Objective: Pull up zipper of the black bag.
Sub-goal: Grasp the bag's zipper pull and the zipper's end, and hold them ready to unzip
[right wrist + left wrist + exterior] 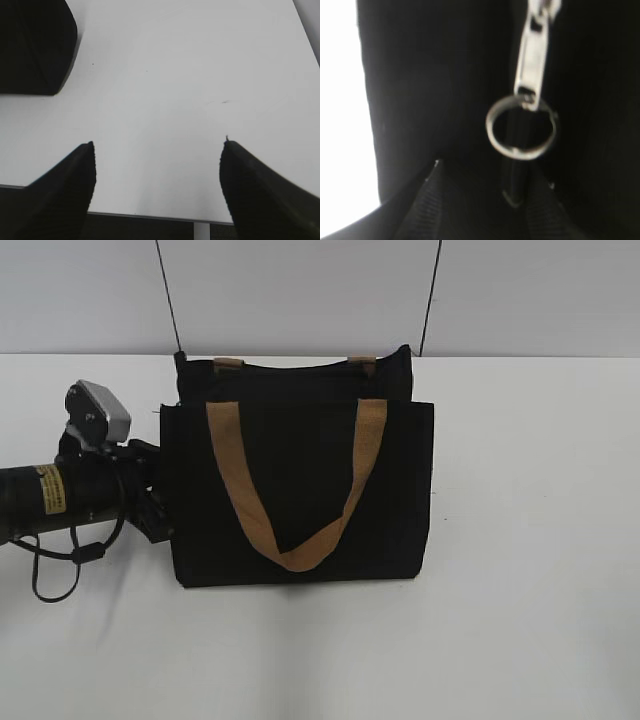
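Observation:
The black bag [300, 490] stands upright mid-table, with its tan handle hanging down the front. My left gripper [158, 512] is pressed against the bag's left side. In the left wrist view the bag's black fabric [435, 75] fills most of the frame. The zipper's silver pull tab [532, 60] with a metal ring [520, 128] hangs just beyond my left gripper [492, 175]. Its fingers are apart and stand on either side of a dark strip below the ring, with nothing gripped. My right gripper [157, 145] is open and empty over bare table, with a corner of the bag [35, 45] at far left.
The white table [530, 540] extends around the bag. Two thin black cables [168, 295] run up the back wall. The left arm's cable loop [55, 575] lies on the table. The table's near edge [150, 216] shows under my right gripper.

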